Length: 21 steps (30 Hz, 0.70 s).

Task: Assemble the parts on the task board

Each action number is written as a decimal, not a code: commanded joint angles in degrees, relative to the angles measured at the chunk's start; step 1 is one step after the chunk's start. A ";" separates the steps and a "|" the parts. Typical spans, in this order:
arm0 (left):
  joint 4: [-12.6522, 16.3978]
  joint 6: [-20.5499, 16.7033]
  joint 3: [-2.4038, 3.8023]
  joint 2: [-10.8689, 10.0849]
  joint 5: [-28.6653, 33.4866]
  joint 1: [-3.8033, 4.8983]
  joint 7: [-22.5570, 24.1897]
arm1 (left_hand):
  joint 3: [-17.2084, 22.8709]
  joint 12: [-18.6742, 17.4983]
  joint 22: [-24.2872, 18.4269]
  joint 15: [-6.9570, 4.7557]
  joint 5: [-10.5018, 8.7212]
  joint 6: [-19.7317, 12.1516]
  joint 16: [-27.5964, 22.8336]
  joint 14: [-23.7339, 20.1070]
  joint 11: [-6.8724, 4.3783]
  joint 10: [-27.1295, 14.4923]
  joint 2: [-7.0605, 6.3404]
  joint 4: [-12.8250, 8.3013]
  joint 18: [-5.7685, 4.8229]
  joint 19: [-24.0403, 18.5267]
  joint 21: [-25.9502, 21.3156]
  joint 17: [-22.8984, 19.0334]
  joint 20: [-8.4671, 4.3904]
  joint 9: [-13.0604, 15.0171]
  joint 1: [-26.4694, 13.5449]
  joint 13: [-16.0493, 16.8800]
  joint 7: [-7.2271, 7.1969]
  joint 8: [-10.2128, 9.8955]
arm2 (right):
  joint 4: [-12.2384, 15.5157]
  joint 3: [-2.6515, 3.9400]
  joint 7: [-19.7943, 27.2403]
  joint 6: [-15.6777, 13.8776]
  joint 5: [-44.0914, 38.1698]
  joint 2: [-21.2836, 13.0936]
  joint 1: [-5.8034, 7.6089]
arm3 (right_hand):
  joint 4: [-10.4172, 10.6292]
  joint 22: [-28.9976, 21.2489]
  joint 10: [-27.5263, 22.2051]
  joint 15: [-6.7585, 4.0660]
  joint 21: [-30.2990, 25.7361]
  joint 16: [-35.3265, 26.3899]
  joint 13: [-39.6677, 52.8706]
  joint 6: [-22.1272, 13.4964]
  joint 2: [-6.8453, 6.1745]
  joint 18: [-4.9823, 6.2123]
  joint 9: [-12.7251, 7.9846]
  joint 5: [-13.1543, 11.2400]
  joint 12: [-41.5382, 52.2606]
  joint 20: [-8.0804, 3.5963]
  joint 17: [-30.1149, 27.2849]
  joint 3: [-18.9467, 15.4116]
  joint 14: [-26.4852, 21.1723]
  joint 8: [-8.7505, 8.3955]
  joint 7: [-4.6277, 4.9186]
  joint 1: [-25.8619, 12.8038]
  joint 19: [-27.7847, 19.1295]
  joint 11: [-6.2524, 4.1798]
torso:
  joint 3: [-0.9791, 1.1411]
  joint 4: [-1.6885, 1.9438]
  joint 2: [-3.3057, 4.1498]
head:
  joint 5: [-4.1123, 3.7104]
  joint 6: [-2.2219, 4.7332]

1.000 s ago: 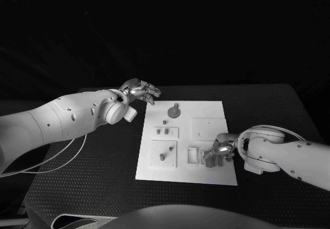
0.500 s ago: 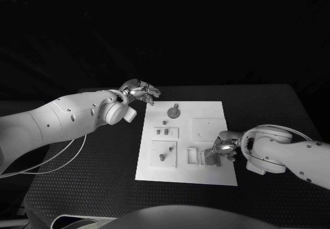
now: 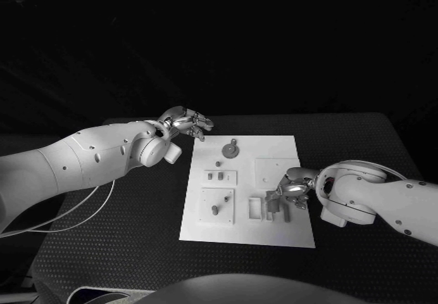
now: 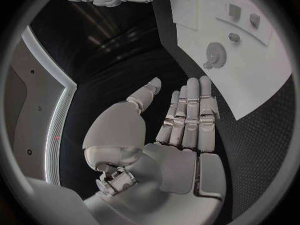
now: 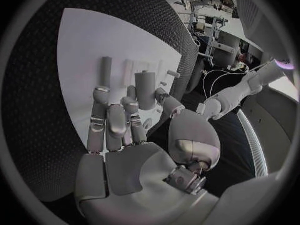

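Nearest the robot, right hand (image 3: 294, 190) had risen from the board's near slots, pinching a grey cylindrical part (image 5: 145, 90) between thumb and finger. Just below, a longer peg (image 3: 285, 212) lay on the white task board (image 3: 246, 228), mid-worktop (image 3: 119, 253), bare margins all round. Farther off, left hand (image 3: 189, 121) stayed put past the board's far left corner, fingers straight, holding nothing.

Dim scene, fisheye-bent wrist edges

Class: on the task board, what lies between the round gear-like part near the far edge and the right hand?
In the head view, a raised square plate lies between the gear-like part and the right hand.
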 commanded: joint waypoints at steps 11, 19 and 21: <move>0.37 0.68 0.03 0.14 0.34 0.09 0.06 | 0.06 0.23 -0.10 0.05 -0.08 -0.27 -0.29 0.14 0.16 -0.30 -0.01 0.36 1.23 0.39 -0.26 0.13 -0.09 0.06 -0.63 -0.09 0.01 0.36 | -3.60 -0.78 -0.62 1.57 4.00 5.12 -0.10 | -0.42 1.17 0.30 -0.02 0.20 0.33 -0.08 0.56 0.50 0.80 0.09 0.09 0.22 0.17 -0.10 0.50 0.16 -0.15 0.04 -0.54 0.08 -0.22 | -0.03 0.09 0.04 | -0.24 -0.28; 0.36 0.68 0.03 0.11 0.34 0.09 -0.02 | 0.06 0.23 -0.10 0.05 -0.08 -0.26 -0.31 0.13 0.17 -0.30 -0.03 0.38 1.24 0.37 -0.27 0.15 -0.09 0.07 -0.64 -0.09 0.00 0.38 | -4.73 -1.23 -0.88 2.54 4.34 6.25 -0.47 | -0.33 1.18 0.24 0.00 0.18 0.32 -0.07 0.59 0.51 0.80 0.05 0.08 0.21 0.21 -0.23 0.56 0.02 -0.28 0.06 -0.90 -0.03 -0.20 | -0.03 0.13 0.03 | 0.00 -0.63; 0.36 0.66 0.03 0.07 0.34 0.09 -0.02 | 0.06 0.23 -0.10 0.05 -0.08 -0.26 -0.32 0.13 0.17 -0.31 -0.04 0.39 1.24 0.37 -0.27 0.16 -0.09 0.07 -0.64 -0.10 0.00 0.38 | -4.81 -1.24 -0.88 2.39 4.37 6.37 -0.59 | -0.33 1.18 0.23 0.01 0.18 0.30 -0.07 0.59 0.52 0.80 0.05 0.08 0.20 0.21 -0.33 0.57 -0.04 -0.29 0.06 -0.93 -0.04 -0.20 | 0.00 0.00 0.05 | 0.11 -0.70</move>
